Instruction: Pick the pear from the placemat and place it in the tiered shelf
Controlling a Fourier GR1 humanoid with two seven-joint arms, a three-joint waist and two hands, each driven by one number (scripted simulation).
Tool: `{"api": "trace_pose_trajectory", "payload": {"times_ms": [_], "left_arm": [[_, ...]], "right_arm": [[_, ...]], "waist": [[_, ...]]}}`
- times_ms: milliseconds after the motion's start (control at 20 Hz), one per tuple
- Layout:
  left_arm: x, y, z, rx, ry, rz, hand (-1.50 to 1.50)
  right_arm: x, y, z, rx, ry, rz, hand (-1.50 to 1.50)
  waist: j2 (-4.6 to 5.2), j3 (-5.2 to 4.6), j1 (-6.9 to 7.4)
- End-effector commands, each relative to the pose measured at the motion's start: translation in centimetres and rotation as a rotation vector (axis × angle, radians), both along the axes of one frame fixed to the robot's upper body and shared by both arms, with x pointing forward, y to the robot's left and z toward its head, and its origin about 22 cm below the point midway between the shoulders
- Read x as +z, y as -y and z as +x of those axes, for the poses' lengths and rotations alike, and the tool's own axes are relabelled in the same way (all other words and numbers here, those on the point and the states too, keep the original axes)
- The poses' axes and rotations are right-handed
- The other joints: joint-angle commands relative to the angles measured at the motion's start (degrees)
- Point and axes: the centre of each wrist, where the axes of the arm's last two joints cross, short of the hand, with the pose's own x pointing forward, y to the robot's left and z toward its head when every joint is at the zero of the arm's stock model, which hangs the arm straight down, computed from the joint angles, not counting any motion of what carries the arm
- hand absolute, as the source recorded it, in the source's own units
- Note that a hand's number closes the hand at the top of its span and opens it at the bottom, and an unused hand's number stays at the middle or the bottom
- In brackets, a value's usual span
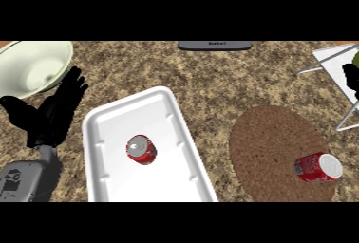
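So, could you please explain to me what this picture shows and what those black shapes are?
This is the view from the robot's head, looking steeply down at a kitchen counter. The black shape at the left is its left hand on a grey forearm, resting open and holding nothing. Only a bit of its right hand shows at the right edge, by a white tiered shelf. A sliver of green beside it may be the pear, but I cannot tell whether it is held. On the counter lie a pale bowl, a white tray with a red can in it, and a round brown placemat with a second red can on it.
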Motion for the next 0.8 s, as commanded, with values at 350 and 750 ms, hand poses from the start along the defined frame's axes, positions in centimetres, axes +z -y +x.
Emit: {"api": "trace_pose_trajectory", "payload": {"times_ms": [350,750], "left_arm": [[-1.0,-1.2,0.3,0.009,-0.005,0.008,0.0],[-0.2,-0.8,0.3,-0.016,0.007,-0.001,0.0]], "right_arm": [[0.3,13.2,-0.7,-0.149,-0.005,0.095,1.5],[-4.3,17.1,0.7,-0.185,-0.003,0.099,1.5]], "waist": [[0.12,0.05,-0.33],[0.17,0.03,0.41]]}}
